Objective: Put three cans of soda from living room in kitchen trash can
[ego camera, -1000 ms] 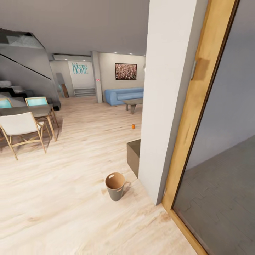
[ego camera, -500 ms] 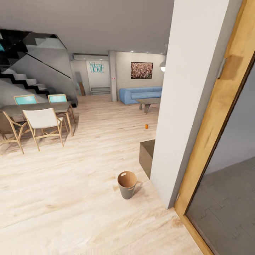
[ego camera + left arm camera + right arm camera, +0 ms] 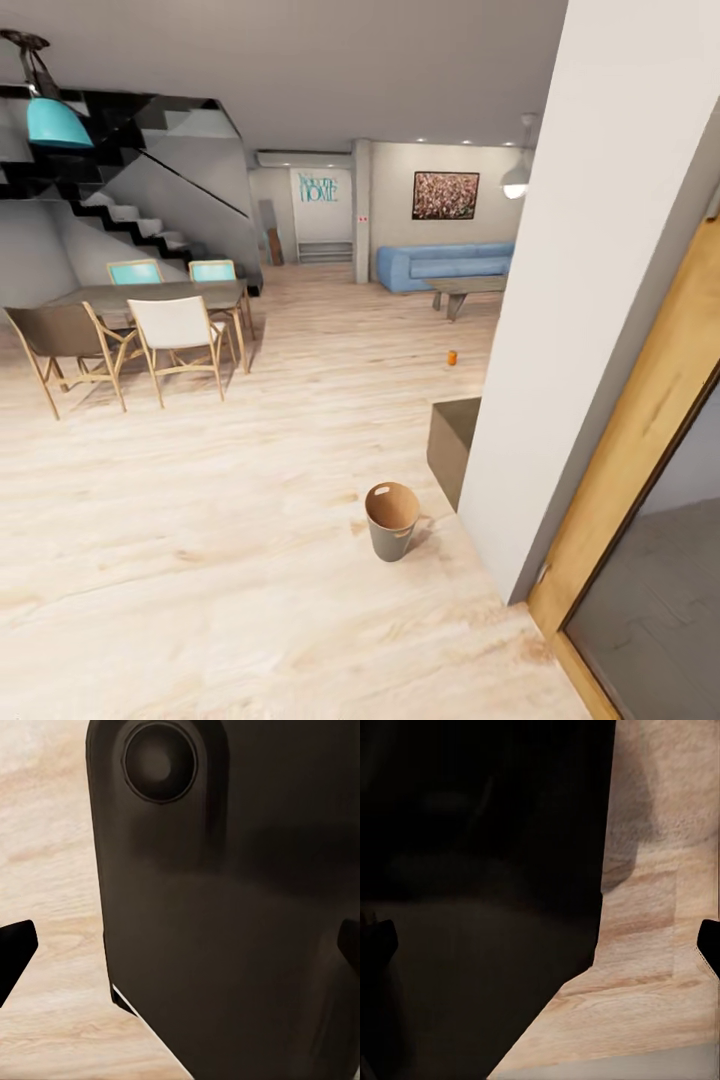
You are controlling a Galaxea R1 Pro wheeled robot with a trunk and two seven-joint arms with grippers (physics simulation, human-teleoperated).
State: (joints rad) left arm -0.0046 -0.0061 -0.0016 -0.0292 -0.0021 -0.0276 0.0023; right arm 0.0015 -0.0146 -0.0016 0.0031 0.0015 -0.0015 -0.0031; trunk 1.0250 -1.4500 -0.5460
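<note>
The left tool (image 3: 180, 952) and the right tool (image 3: 544, 945) each showed dark fingertips far apart at the frame edges with nothing between them, over the robot's dark body and the plank floor (image 3: 200, 560). Nearest ahead, the trash can (image 3: 391, 521) stood upright on the floor beside the white wall (image 3: 590, 300). Farther off, one orange soda can (image 3: 452, 357) stood on the floor near the coffee table (image 3: 462, 288), with the blue sofa (image 3: 445, 265) beyond.
</note>
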